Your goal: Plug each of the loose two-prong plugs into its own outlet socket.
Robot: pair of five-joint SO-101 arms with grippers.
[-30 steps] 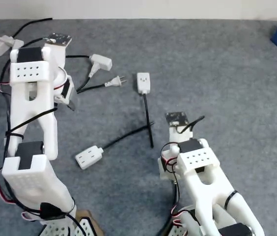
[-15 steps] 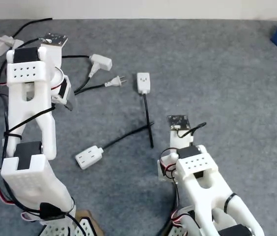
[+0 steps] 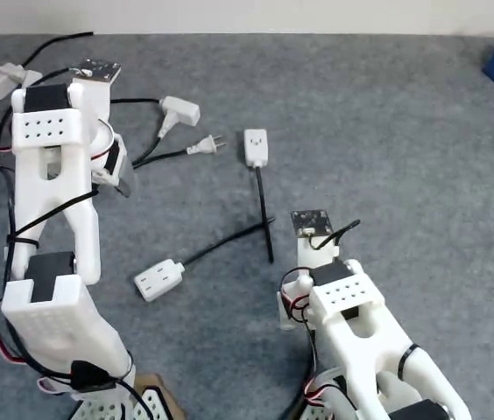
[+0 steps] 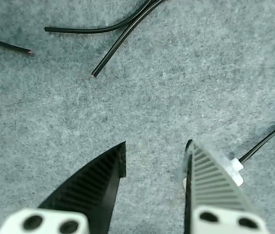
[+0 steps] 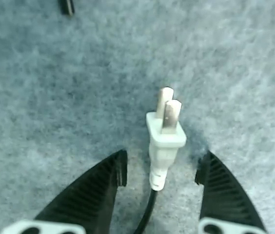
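Both jaw pairs apart, white two-prong plug (image 5: pixel 166 135) between jaws of right gripper (image 5: pixel 165 155), grey carpet (image 4: pixel 201 73) between jaws of left gripper (image 4: pixel 156 143).

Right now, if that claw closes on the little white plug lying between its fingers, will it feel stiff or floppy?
The white two-prong plug looks like small moulded plastic, so probably rigid and light. Its thin black cord will likely dangle and tug. Lying flat on the grey carpet, it seems unlikely to roll.
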